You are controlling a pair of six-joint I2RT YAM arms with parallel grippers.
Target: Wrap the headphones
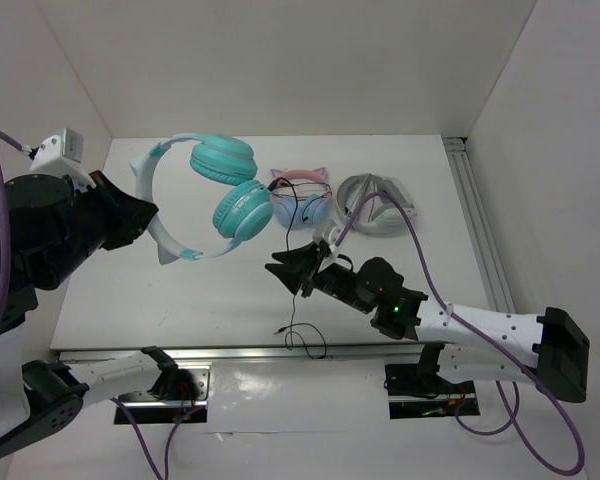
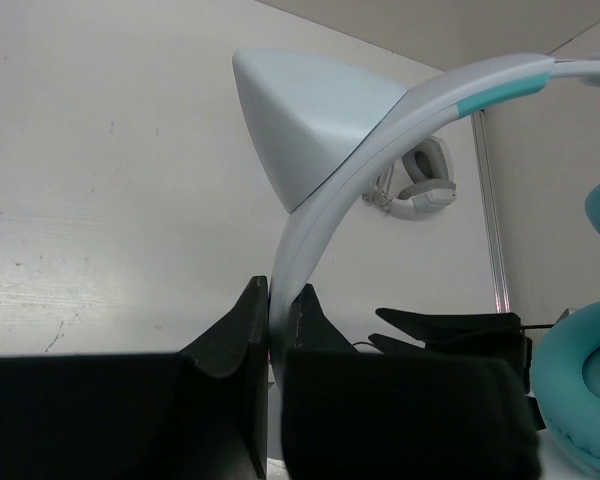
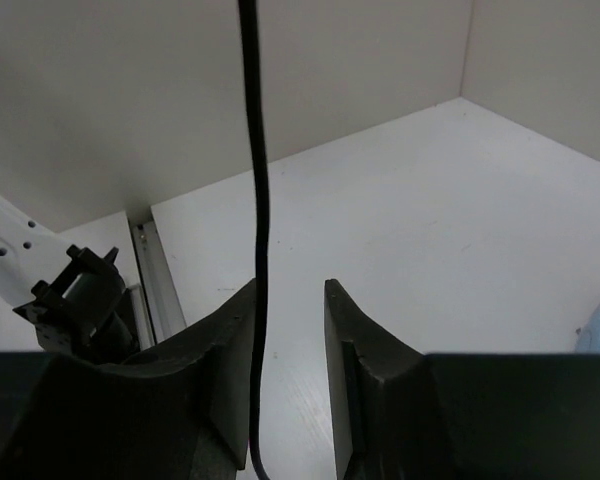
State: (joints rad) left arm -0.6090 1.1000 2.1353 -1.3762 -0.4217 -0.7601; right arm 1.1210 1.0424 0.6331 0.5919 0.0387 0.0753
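Note:
The headphones hang in the air, with teal ear cups and a translucent white headband with cat ears. My left gripper is shut on the headband, just below one pointed cat ear. A teal ear cup shows at the right of the left wrist view. The thin black cable drops from the cups to the table. My right gripper is open. The cable runs between its fingers, close against the left finger. The right gripper does not clamp it.
Pink-banded light-blue cat-ear headphones and folded grey-white headphones lie at the back of the table. The grey-white pair also shows in the left wrist view. A metal rail runs along the right side, and another along the front edge.

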